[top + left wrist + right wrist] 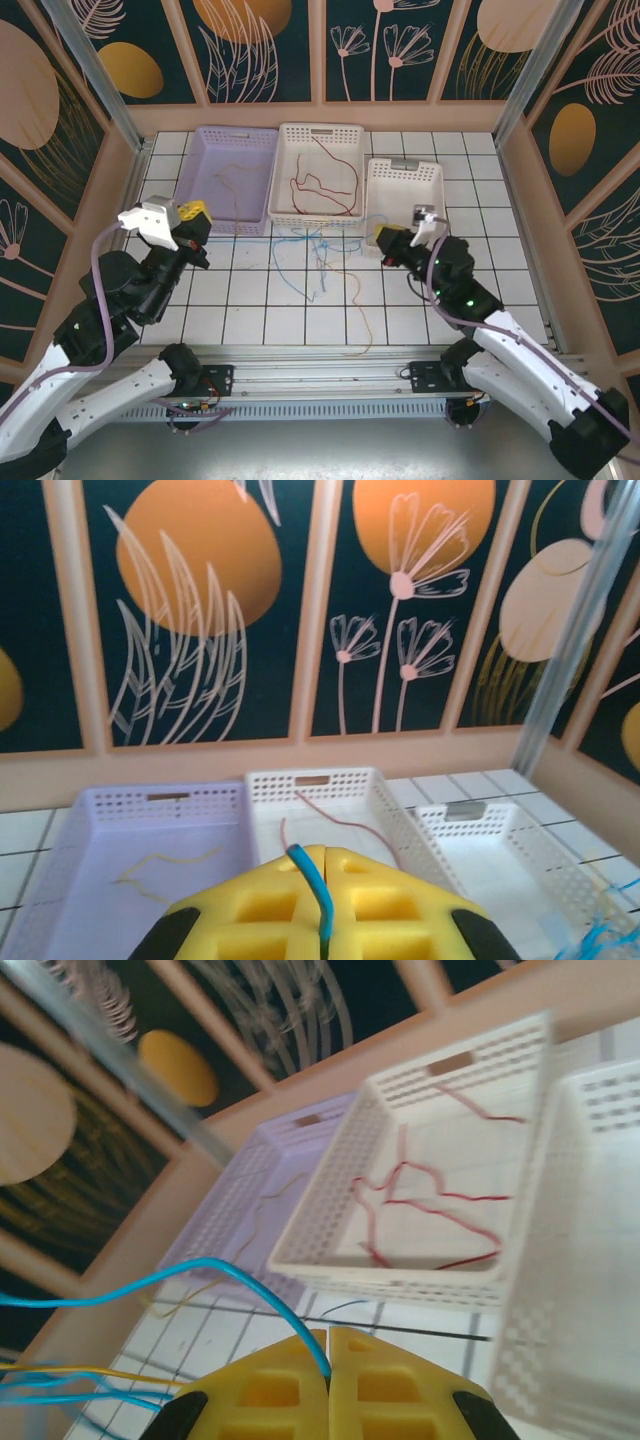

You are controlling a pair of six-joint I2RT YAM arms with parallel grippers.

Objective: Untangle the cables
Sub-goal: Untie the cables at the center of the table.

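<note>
The left gripper (325, 865) has its yellow fingers (260, 905) pressed together on a blue cable (318, 890), which comes out at the tips and runs back along the seam between them. Straight ahead of it and a little to its left lies a purple basket (150, 800) with a thin yellowish cable (165, 865) on its floor. Directly ahead is a large white basket (330, 778) holding a red cable (345, 820). Ahead to its right stands a small white basket (470, 810). Low at its far right, a knot of blue strands (600, 940) hangs above the tiled table (20, 830).

The right gripper (328, 1345) is also clamped shut, pinching a blue cable (250, 1278) at the seam of its fingers (390, 1390). From there the wire arcs up and away to the gripper's left. Whether this is the same wire the other gripper holds cannot be told. More blue strands and a yellow cable (80, 1372) trail off low on its left. Ahead of it, the red cable sprawls in loops across the large white basket.

From above, the loose tangle (315, 248) of blue, green and yellow wires hangs above the table between the two grippers, just in front of the large white basket. A brownish-orange cable (362, 310) trails from it toward the arm bases.
</note>
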